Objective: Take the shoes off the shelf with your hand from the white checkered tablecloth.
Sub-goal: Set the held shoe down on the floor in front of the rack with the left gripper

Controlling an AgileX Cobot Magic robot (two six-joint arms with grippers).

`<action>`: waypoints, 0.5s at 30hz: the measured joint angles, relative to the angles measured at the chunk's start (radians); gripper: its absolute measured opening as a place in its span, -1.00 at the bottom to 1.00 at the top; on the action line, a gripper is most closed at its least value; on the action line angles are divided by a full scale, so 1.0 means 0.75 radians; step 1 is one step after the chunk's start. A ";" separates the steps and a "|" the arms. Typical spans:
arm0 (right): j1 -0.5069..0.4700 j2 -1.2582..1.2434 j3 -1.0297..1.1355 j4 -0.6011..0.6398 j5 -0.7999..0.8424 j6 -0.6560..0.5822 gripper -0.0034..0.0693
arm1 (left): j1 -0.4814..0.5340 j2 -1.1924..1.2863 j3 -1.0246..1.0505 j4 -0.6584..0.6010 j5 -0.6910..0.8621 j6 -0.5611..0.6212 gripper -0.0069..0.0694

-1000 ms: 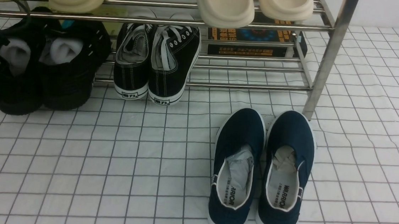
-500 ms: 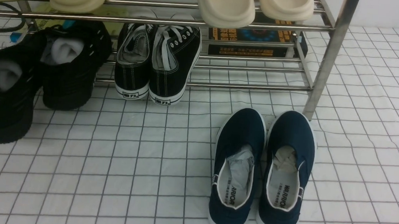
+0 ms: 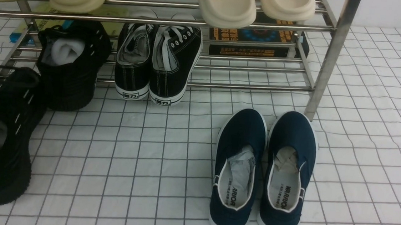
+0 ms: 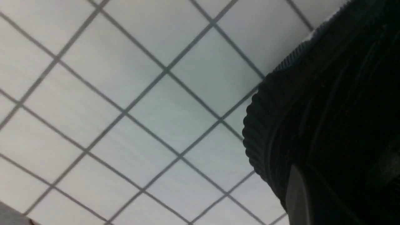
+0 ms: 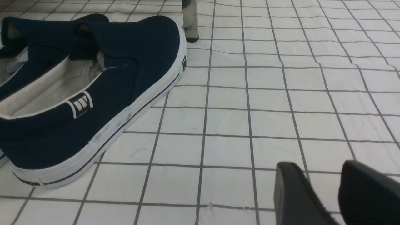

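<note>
left hand (image 4: 298, 200) closed on near black sneaker (image 3: 2, 147), off shelf (image 3: 327, 65), over tablecloth (image 3: 146, 165) | right hand (image 5: 315, 170) open | risk: thin knit grip slips, sneaker drops or lands tipped | second sneaker (image 3: 70, 66) on lower tier, not yet taken

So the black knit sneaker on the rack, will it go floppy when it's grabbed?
The black knit sneaker probably holds its shape, since white paper stuffing fills its opening. The knit upper looks soft, so a pinch may dent it. Tilted on the shelf tubes, it could slide.
</note>
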 joint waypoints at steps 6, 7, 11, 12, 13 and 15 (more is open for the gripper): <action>0.000 0.000 0.000 0.000 0.000 0.000 -0.25 | 0.000 0.000 0.008 0.096 0.004 0.001 -0.53; 0.000 0.000 0.000 0.000 0.000 0.000 -0.25 | 0.000 0.000 0.008 0.101 0.001 0.001 -0.45; 0.000 0.000 0.000 0.000 0.000 0.000 -0.25 | 0.000 -0.010 -0.008 0.112 0.015 0.002 -0.03; 0.000 0.000 0.000 0.000 0.000 0.000 -0.25 | 0.000 -0.016 -0.032 0.122 0.037 0.002 0.07; 0.000 0.000 0.000 0.000 0.000 0.000 -0.25 | 0.000 -0.026 -0.077 0.138 0.072 0.002 0.18; 0.000 0.000 0.000 0.000 0.000 0.000 -0.25 | 0.000 -0.043 -0.162 0.146 0.121 0.002 0.30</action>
